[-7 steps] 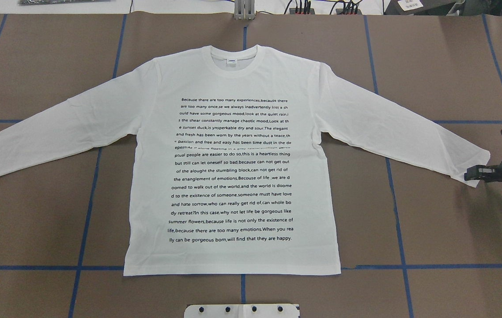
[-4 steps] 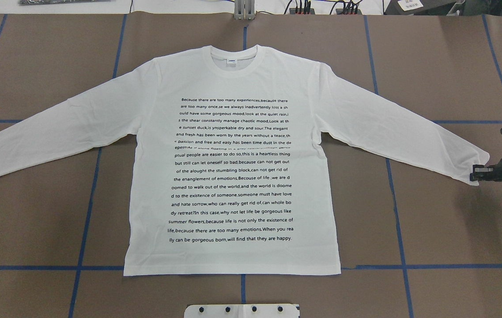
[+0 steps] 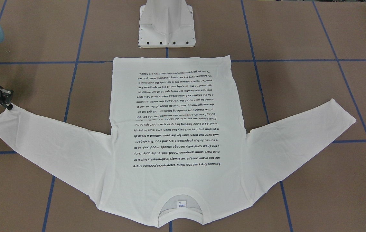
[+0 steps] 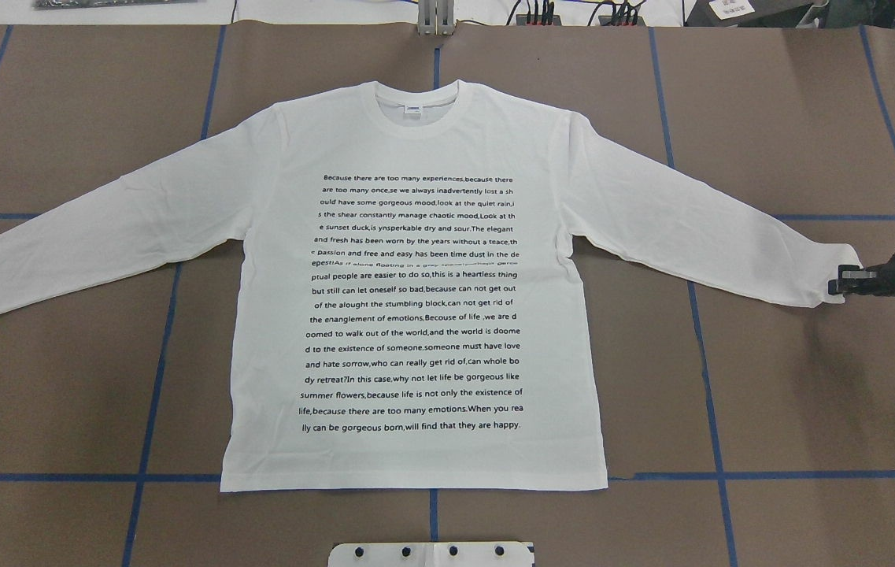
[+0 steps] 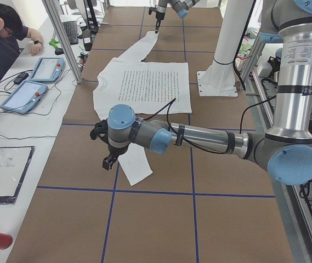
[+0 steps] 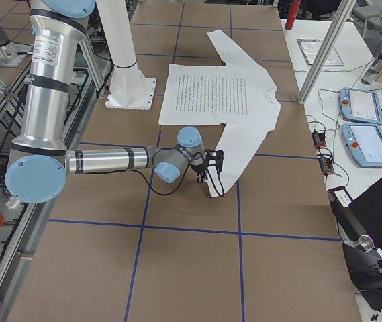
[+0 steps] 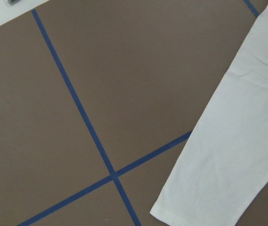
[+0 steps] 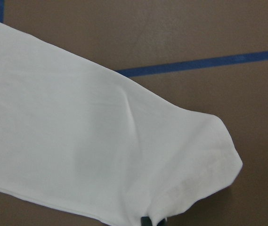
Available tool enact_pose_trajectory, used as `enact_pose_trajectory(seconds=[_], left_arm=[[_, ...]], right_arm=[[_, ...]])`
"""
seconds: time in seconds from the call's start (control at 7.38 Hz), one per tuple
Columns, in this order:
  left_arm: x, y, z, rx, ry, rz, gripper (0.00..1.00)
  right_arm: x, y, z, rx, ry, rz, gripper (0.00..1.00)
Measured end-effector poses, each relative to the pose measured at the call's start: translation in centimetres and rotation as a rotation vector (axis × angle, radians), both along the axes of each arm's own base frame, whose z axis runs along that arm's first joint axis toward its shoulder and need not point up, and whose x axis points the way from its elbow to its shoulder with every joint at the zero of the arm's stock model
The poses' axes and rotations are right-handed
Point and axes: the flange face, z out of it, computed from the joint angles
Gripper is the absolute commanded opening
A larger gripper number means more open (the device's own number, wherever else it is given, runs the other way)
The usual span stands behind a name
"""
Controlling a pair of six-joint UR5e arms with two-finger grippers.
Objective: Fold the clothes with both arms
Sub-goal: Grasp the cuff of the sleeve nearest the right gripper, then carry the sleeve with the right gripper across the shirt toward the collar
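The white long-sleeved T-shirt [image 4: 416,157] lies flat on the brown table, printed text up, collar toward the far edge, both sleeves spread out. My right gripper [image 4: 841,285] is shut on the cuff of the right-hand sleeve [image 8: 101,141], which puckers and rises at the pinch; the same gripper [image 3: 8,103] shows at the left of the front view. My left gripper [image 5: 109,161] hovers over the other sleeve's cuff [image 7: 228,155]. It shows only in the left side view, so I cannot tell whether it is open or shut.
The white pedestal base [image 3: 166,25] stands just in front of the shirt's hem. Blue tape lines [image 4: 156,370] grid the table. A side table with tablets [image 5: 35,82] and a seated person [image 5: 2,33] runs along the far edge.
My right gripper closed on the sleeve cuff and moved toward the far side, pulling the cuff up and slightly inward. The shirt body and the other sleeve stayed still.
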Motion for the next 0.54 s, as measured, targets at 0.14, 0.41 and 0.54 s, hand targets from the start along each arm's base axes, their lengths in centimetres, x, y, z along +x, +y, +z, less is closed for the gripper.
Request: enact_pose_trajectory(seconds=[0.14,0.41,0.54], left_arm=[[0.0,0.0,0.0,0.000,0.000,0.000,1.00],[0.0,0.0,0.0,0.000,0.000,0.000,1.00],[0.0,0.0,0.0,0.000,0.000,0.000,1.00]], right_arm=[[-0.2,-2.2,-4.7,0.021,-0.013,0.021,0.00],[-2.8,-6.7,-14.7,0.085,-0.046,0.035,0.00],[-5.5,-8.7,-19.9,0.108,-0.040,0.032,0.00]])
